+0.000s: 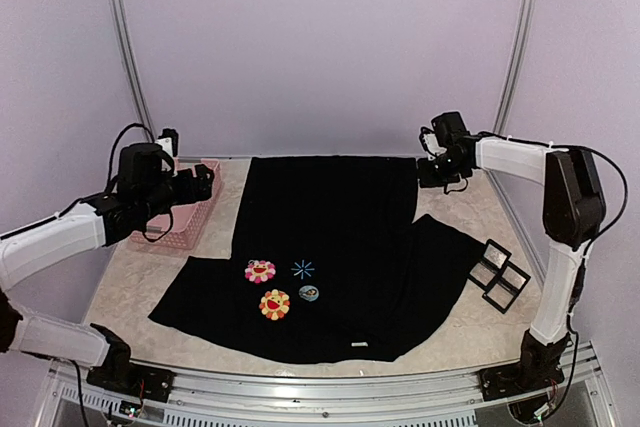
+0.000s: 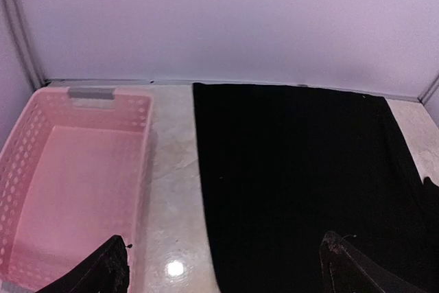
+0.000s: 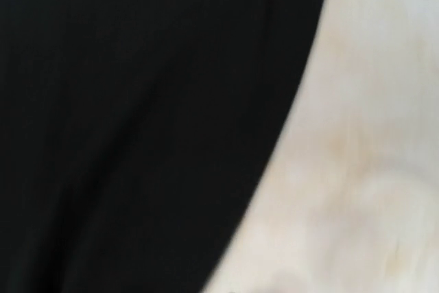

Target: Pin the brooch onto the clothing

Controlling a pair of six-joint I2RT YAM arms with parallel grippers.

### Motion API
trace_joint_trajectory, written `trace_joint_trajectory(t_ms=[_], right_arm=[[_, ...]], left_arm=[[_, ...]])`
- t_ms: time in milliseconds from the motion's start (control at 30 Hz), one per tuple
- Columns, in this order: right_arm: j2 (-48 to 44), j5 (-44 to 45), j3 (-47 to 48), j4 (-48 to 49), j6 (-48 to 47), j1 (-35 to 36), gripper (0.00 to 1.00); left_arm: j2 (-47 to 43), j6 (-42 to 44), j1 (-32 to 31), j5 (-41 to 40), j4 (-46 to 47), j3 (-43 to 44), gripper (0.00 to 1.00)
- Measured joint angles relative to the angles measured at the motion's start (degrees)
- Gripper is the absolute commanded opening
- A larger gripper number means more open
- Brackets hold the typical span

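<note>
L gripper (image 2: 222, 238) gapes wide near basket (image 2: 145, 135); its wrist cam shows you that. Only top cam shows brooch (image 1: 309, 293): round, pale-blue rim, lying on shirt (image 1: 340, 197) toward collar. R gripper (image 1: 437, 173) at shirt's far corner: opening, can't tell.

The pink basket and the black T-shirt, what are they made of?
The pink basket looks like moulded plastic: stiff, smooth walls with rows of little holes. The black T-shirt looks like soft, matte cloth, maybe cotton: it lies flat and limp without shine, but its weave is too fine to see.
</note>
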Motion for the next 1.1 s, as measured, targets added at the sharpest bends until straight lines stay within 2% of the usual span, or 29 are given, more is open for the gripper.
trace_joint_trajectory(t_ms=[133,300,567,667,933,1100], right_arm=[[-7.37,1.62,-12.94,-0.22,2.29,1.90,0.00],[-7.78,1.68,-25.70,-0.52,5.29,2.25,0.00],[-10.16,4.76,-30.67,4.57,8.76,1.88,0.00],[-11.78,6.51,-33.00,5.40,9.64,0.68,0.00],[-13.92,8.68,-35.67,5.68,9.86,-2.32,0.00],[-15.02,8.98,-36.63,5.07,9.73,-2.32,0.00]], left_arm=[[14.84,4.37,-8.59,0.57,-2.69,14.29,0.71],[35.67,7.06,-11.06,2.60,-5.07,28.59,0.70],[60.02,7.19,-11.10,1.05,-9.62,41.18,0.70],[61.35,7.06,-10.16,0.17,-9.60,43.08,0.70],[61.20,6.12,-5.81,-0.37,-5.73,41.00,0.71],[60.28,6.36,-6.14,-2.21,-3.72,38.86,0.77]])
